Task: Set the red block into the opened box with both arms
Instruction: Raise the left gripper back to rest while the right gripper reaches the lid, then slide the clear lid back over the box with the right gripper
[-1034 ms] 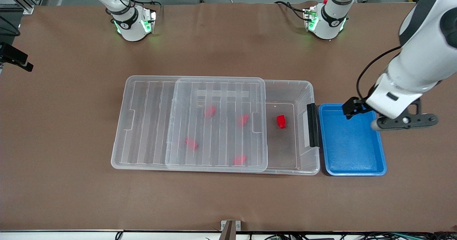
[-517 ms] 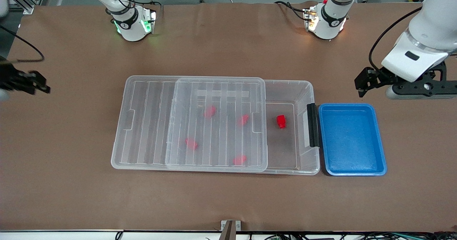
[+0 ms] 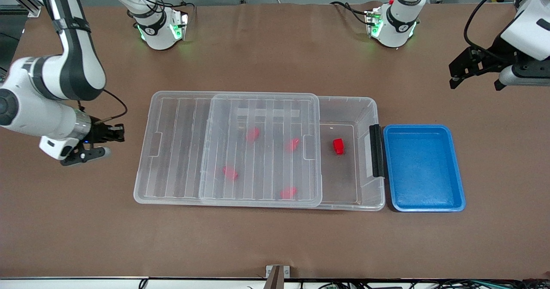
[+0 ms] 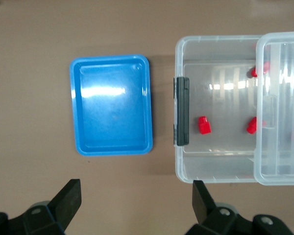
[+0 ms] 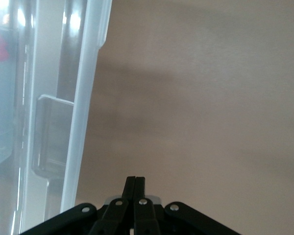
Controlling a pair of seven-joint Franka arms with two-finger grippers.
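Note:
The clear box (image 3: 380, 116) lies mid-table. Its ribbed lid (image 3: 180, 151) is slid toward the right arm's end, which leaves the end by the black clip (image 3: 376, 150) uncovered. One red block (image 3: 338, 146) rests on the box floor in that uncovered part, and it shows in the left wrist view as the red block (image 4: 204, 125). Several more red pieces show blurred through the lid. My right gripper (image 3: 120, 133) is shut and empty, low beside the lid's short end (image 5: 88, 107). My left gripper (image 3: 457, 76) hangs open and empty over bare table at the left arm's end.
An empty blue tray (image 3: 455, 168) sits against the box's clip end, seen too as the blue tray (image 4: 111, 142) in the left wrist view. Brown table surrounds the box and tray. Both arm bases stand along the table edge farthest from the front camera.
The left gripper rose from over the blue tray and drew back toward the left arm's end. The right arm swung in beside the lid's short end and its fingers shut.

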